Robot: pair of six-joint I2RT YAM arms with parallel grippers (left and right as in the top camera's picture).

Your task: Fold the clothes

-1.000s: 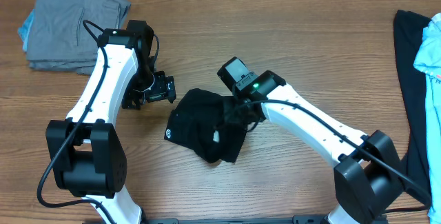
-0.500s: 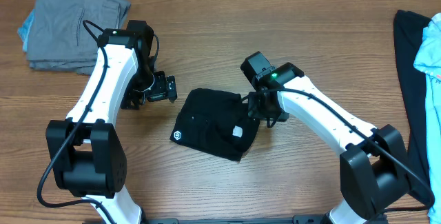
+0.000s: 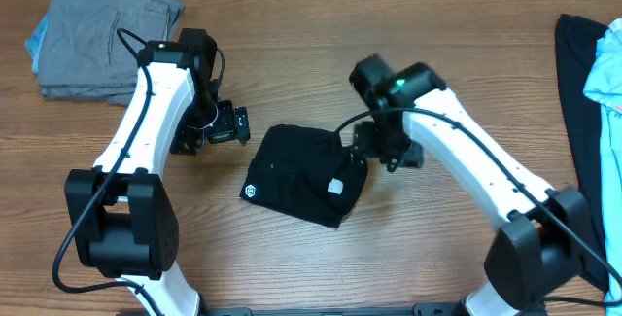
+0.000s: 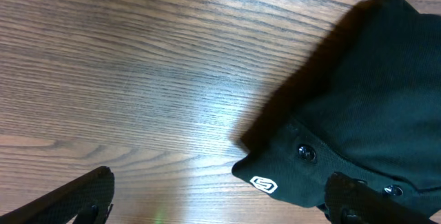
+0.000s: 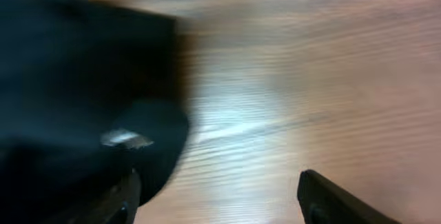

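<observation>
A black shirt [image 3: 303, 172] lies folded into a compact bundle at the table's centre, its white round logo [image 3: 249, 193] at the near left corner. My left gripper [image 3: 231, 127] hovers just left of it, open; the left wrist view shows the logo [image 4: 263, 184] and the shirt [image 4: 358, 107] between and beyond my left gripper [image 4: 217, 209]. My right gripper [image 3: 381, 155] sits at the shirt's right edge, open and holding nothing. In the right wrist view the shirt [image 5: 69, 79] fills the left side, with my right gripper [image 5: 220, 207] over bare wood beside it.
A stack of folded grey clothes [image 3: 102, 29] over something light blue lies at the back left. A black garment [image 3: 575, 112] and a light blue one [image 3: 607, 73] hang at the right edge. The wooden table [image 3: 292, 34] shows bare between them.
My right gripper carried the shirt's fold over to the right, let go and opened, then drew back to the shirt's right edge. The shirt now lies flatter. The left arm has not moved.
</observation>
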